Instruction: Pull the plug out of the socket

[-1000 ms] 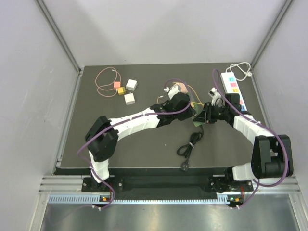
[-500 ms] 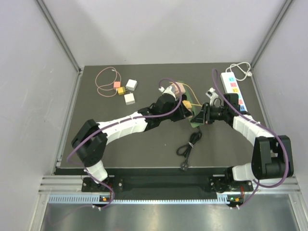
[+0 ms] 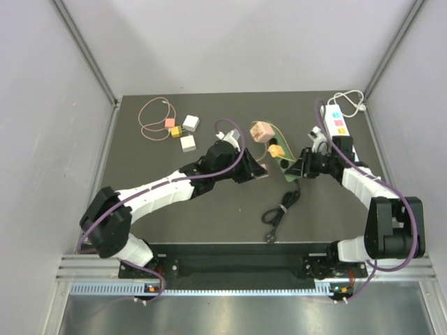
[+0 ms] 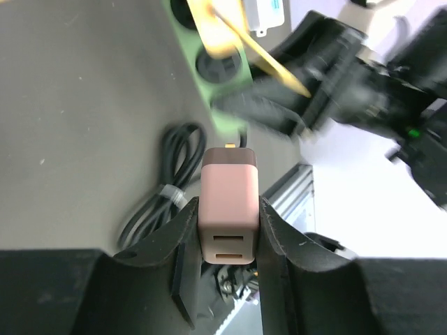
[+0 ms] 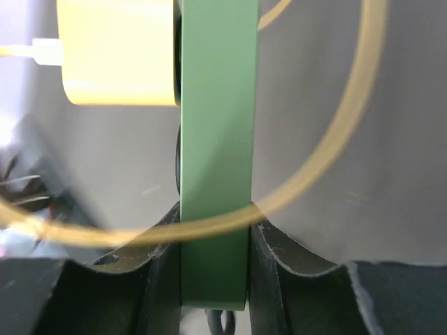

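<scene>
- The left gripper (image 4: 229,234) has its jaws closed on the pink plug (image 4: 229,202), one finger (image 4: 183,244) pressed to each side of the plug body.
- The plug is out of the socket (image 5: 215,125). In the left wrist view its metal tip points at the green strip's near end with a small gap between them.
- In the top view the plug and left gripper sit just left of the socket, near the middle of the table (image 3: 209,218).
- The right gripper (image 3: 295,168) clamps the socket. In the right wrist view the strip's narrow green edge stands between both fingers (image 5: 162,258), which touch it on either side.
- A yellow plug (image 5: 115,56) is seated in the socket, further along the strip than the right gripper's hold.
- A yellow cable (image 4: 276,68) loops around the strip; it is blurred in both wrist views.
- A coiled black cable (image 3: 279,211) lies on the table near the front edge, nearer the arm bases than the socket.
- A pink cube (image 3: 262,130) sits on the far end of the socket, apart from both grippers.
- A white power strip (image 3: 340,128) lies at the far right of the table.
- At the far left lie a looped pink cord (image 3: 143,118) and a cluster of small blocks (image 3: 187,144), well apart from both grippers.
</scene>
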`<action>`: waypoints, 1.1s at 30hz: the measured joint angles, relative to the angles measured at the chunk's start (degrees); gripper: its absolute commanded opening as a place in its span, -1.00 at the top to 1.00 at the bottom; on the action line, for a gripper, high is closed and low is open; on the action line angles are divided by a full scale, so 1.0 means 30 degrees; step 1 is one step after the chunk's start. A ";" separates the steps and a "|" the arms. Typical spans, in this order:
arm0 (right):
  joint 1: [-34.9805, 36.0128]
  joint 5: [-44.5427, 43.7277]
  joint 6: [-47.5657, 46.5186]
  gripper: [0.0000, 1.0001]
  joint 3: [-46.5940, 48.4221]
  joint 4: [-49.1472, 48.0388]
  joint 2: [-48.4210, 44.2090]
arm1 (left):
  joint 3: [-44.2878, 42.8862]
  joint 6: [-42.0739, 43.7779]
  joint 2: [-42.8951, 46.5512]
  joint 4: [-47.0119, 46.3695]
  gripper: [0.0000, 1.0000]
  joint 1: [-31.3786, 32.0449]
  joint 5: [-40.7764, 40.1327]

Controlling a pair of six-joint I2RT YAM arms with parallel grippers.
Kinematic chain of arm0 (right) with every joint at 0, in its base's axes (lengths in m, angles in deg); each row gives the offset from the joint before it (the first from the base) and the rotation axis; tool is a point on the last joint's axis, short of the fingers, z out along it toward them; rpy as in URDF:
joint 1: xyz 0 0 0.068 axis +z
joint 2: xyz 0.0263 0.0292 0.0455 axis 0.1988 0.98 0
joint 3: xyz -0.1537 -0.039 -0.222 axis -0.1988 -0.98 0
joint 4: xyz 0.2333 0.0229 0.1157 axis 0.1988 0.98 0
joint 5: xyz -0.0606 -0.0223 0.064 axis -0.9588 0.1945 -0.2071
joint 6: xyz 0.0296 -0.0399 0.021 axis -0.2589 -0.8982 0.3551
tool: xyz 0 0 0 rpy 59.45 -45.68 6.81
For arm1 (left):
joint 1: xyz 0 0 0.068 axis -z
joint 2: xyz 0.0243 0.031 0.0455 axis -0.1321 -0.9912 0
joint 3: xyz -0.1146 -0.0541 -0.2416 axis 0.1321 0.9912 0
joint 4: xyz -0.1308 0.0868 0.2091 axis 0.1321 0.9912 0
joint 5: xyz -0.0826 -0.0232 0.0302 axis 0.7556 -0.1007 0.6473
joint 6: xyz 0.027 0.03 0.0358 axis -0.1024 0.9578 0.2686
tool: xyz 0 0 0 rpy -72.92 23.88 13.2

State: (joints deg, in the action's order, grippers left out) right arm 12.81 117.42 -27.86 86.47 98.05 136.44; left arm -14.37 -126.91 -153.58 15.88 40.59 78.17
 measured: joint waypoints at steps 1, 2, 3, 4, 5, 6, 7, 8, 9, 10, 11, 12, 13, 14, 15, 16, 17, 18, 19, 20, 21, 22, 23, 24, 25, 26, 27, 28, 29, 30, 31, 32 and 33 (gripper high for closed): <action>-0.0393 -0.0940 0.0058 1.00 -0.0015 0.0058 0.0095 | 0.0124 -0.0022 0.0379 0.0291 1.00 -0.0109 0.0160; -0.0823 -0.1880 0.0124 1.00 -0.0044 0.0124 0.0255 | 0.0153 -0.0066 0.0692 0.0466 1.00 -0.0226 0.0313; -0.1180 -0.2761 0.0138 1.00 -0.0051 0.0197 0.0350 | 0.0146 -0.0095 0.0801 0.0437 1.00 -0.0313 0.0444; -0.1406 -0.3614 0.0197 1.00 -0.0073 0.0291 0.0386 | 0.0102 -0.0117 0.0831 0.0401 1.00 -0.0393 0.0612; -0.1479 -0.4065 0.0240 1.00 -0.0131 0.0291 0.0386 | 0.0087 -0.0153 0.0816 0.0415 1.00 -0.0423 0.0772; -0.1479 -0.4350 0.0262 1.00 -0.0138 0.0321 0.0379 | 0.0087 -0.0168 0.0772 0.0510 1.00 -0.0423 0.0925; -0.1457 -0.4510 0.0255 1.00 -0.0138 0.0321 0.0379 | 0.0073 -0.0153 0.0729 0.0627 1.00 -0.0415 0.1173; -0.1450 -0.4575 0.0255 1.00 -0.0138 0.0321 0.0379 | 0.0051 -0.0109 0.0678 0.0707 1.00 -0.0415 0.1297; -0.1450 -0.4575 0.0248 1.00 -0.0138 0.0321 0.0379 | 0.0022 0.0000 0.0648 0.0809 1.00 -0.0415 0.1370; -0.1413 -0.4575 0.0248 1.00 -0.0138 0.0328 0.0379 | 0.0022 0.0189 0.0648 0.0903 1.00 -0.0423 0.1435; -0.1413 -0.4575 0.0248 1.00 -0.0138 0.0350 0.0379 | 0.0015 0.0408 0.0648 0.0991 1.00 -0.0444 0.1479; -0.1421 -0.4568 0.0248 1.00 -0.0138 0.0350 0.0379 | 0.0015 0.0605 0.0656 0.1020 1.00 -0.0554 0.1574; -0.1421 -0.4568 0.0248 1.00 -0.0138 0.0350 0.0379 | 0.0022 0.0889 0.0663 0.1093 1.00 -0.0765 0.1814; -0.1428 -0.4539 0.0240 1.00 -0.0138 0.0350 0.0379 | 0.0058 0.1064 0.0692 0.1144 1.00 -0.1035 0.1902; -0.1464 -0.4488 0.0240 1.00 -0.0138 0.0350 0.0379 | 0.0197 0.1217 0.0758 0.1100 1.00 -0.1377 0.2011; -0.1501 -0.4422 0.0233 1.00 -0.0138 0.0350 0.0379 | 0.0627 0.1406 0.0969 0.0831 1.00 -0.2011 0.2295; -0.1537 -0.4335 0.0233 1.00 -0.0138 0.0350 0.0379 | 0.1239 0.1501 0.1275 0.0648 1.00 -0.2805 0.2484; -0.1566 -0.4233 0.0189 1.00 -0.0138 0.0350 0.0379 | 0.1792 0.1545 0.1552 0.0612 1.00 -0.3577 0.2484; -0.1625 -0.4065 0.0124 1.00 -0.0138 0.0335 0.0379 | 0.2353 0.1654 0.1763 0.0481 1.00 -0.4532 0.2594; -0.1676 -0.3912 0.0087 1.00 -0.0138 0.0335 0.0379 | 0.2841 0.1785 0.1902 0.0408 1.00 -0.5457 0.2608; -0.1727 -0.3789 0.0058 1.00 -0.0138 0.0342 0.0379 | 0.3235 0.1931 0.1931 0.0408 1.00 -0.6411 0.2594; -0.1778 -0.3636 0.0036 1.00 -0.0138 0.0350 0.0379 | 0.3548 0.2098 0.1865 0.0437 1.00 -0.7461 0.2565; -0.1843 -0.3519 0.0022 1.00 -0.0138 0.0350 0.0379 | 0.3723 0.2266 0.1719 0.0444 1.00 -0.8371 0.2448; -0.1887 -0.3410 -0.0007 1.00 -0.0138 0.0350 0.0379 | 0.3767 0.2397 0.1552 0.0437 1.00 -0.8976 0.2288; -0.1945 -0.3293 -0.0036 1.00 -0.0138 0.0350 0.0379 | 0.3767 0.2514 0.1290 0.0350 1.00 -0.9617 0.2302; -0.1982 -0.3206 -0.0044 1.00 -0.0138 0.0342 0.0379 | 0.3745 0.2608 0.0860 0.0153 1.00 -1.0331 0.2353; -0.2011 -0.3162 -0.0044 1.00 -0.0138 0.0342 0.0379 | 0.3716 0.2681 0.0495 0.0015 1.00 -1.0768 0.2412; -0.2033 -0.3118 -0.0044 1.00 -0.0138 0.0342 0.0379 | 0.3650 0.2754 0.0022 -0.0051 1.00 -1.1191 0.2426; -0.2055 -0.3060 -0.0044 1.00 -0.0138 0.0335 0.0379 | 0.3548 0.2863 -0.0503 -0.0058 1.00 -1.1621 0.2426; -0.2098 -0.2980 -0.0044 1.00 -0.0138 0.0342 0.0379 | 0.3417 0.2958 -0.1086 -0.0051 1.00 -1.2007 0.2426; -0.2142 -0.2900 -0.0036 1.00 -0.0138 0.0342 0.0379 | 0.3257 0.3053 -0.1632 -0.0029 1.00 -1.2305 0.2412; -0.2186 -0.2834 -0.0044 1.00 -0.0138 0.0335 0.0379 | 0.3089 0.3177 -0.2069 0.0022 1.00 -1.2502 0.2361; -0.2229 -0.2776 -0.0044 1.00 -0.0138 0.0342 0.0379 | 0.2812 0.3359 -0.2535 0.0233 1.00 -1.2662 0.2280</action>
State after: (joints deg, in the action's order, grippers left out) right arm 6.12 109.10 -27.99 86.06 99.07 137.57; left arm -5.93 -116.83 -161.18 16.58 2.61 85.01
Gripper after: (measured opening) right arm 0.333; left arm 0.364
